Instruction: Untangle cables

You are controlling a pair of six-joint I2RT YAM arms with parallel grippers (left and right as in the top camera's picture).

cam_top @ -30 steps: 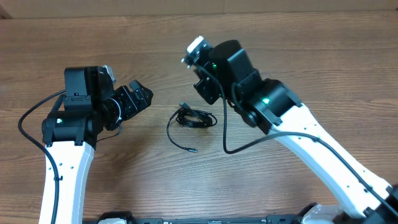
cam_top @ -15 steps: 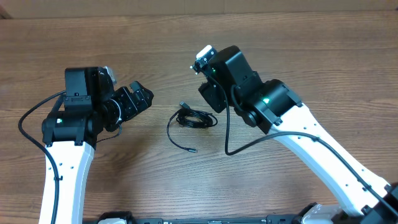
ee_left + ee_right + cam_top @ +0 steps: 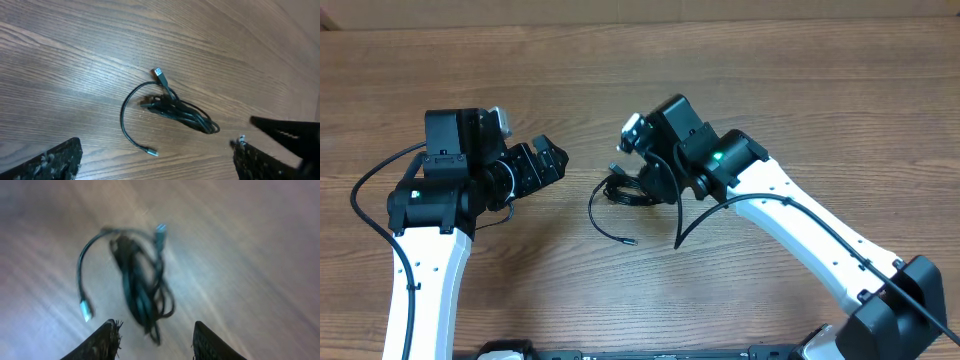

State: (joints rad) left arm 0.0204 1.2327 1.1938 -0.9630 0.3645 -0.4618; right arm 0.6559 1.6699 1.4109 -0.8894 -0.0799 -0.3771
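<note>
The cables (image 3: 628, 191) lie as one small black bundle on the wooden table between my two arms. One thin tail curls left and ends in a silvery plug (image 3: 629, 241). My left gripper (image 3: 552, 158) is open and hangs to the left of the bundle without touching it. In the left wrist view the cables (image 3: 180, 107) lie ahead of the wide-apart fingers (image 3: 55, 162). My right gripper (image 3: 655, 182) hovers over the bundle's right end. In the blurred right wrist view its jaws (image 3: 157, 342) are open, with the cables (image 3: 142, 290) just ahead of the tips and nothing held.
The wooden table (image 3: 800, 90) stretches around the bundle on all sides. A thick black wire (image 3: 685, 215) loops down from the right arm, close to the cables. In the left wrist view the right arm's dark tip (image 3: 285, 132) enters from the right edge.
My right arm has dropped from behind the bundle to just over its right end, and its jaws have opened from shut. The left arm has hardly moved.
</note>
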